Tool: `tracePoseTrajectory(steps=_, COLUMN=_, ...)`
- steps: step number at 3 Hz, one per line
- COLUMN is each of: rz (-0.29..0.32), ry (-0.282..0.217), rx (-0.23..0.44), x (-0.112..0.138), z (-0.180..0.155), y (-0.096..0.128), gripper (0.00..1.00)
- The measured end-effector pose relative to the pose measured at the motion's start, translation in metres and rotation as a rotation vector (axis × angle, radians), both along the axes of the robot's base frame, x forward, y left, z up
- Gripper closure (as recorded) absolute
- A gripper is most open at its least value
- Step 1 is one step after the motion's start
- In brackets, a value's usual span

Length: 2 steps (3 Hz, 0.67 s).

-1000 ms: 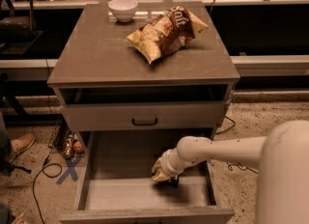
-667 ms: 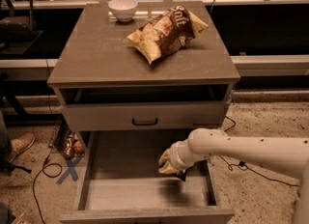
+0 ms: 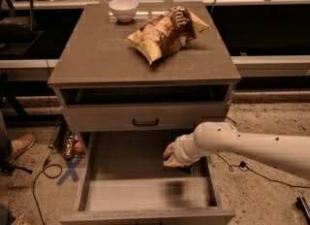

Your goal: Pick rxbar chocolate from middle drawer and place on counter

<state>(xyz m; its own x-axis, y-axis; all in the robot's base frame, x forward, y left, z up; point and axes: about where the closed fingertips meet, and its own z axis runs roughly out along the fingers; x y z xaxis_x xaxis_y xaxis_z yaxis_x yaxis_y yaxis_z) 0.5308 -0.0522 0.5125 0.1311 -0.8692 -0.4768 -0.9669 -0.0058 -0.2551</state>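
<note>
The middle drawer [image 3: 121,195] is pulled out at the bottom of the grey cabinet, with its pale floor showing. My gripper [image 3: 178,163] hangs over the drawer's right half, a little above the floor, at the end of the white arm that comes in from the right. It is shut on the rxbar chocolate [image 3: 187,169], which shows as a small dark piece at the gripper's lower edge. A blurred shadow lies on the drawer floor below it. The counter [image 3: 97,54] is the grey-brown top of the cabinet above.
A big yellow-brown chip bag [image 3: 167,32] lies on the counter at the back right, and a white bowl [image 3: 124,8] stands at its back edge. The upper drawer front with a black handle [image 3: 145,121] is closed. A shoe [image 3: 19,146] and cables lie on the floor at left.
My gripper has risen from the drawer floor and moved a little right and back, and the dark bar has moved with it.
</note>
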Motion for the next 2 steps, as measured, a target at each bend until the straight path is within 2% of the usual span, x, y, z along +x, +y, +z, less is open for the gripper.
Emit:
tracePoseTrajectory(steps=1, rz=-0.038, ry=-0.069, rx=-0.015, x=0.002, z=0.028, y=-0.023, gripper=1.0)
tracePoseTrajectory(steps=2, rz=-0.076, ry=-0.2, rx=-0.069, x=0.005, z=0.097, y=-0.057, gripper=1.0)
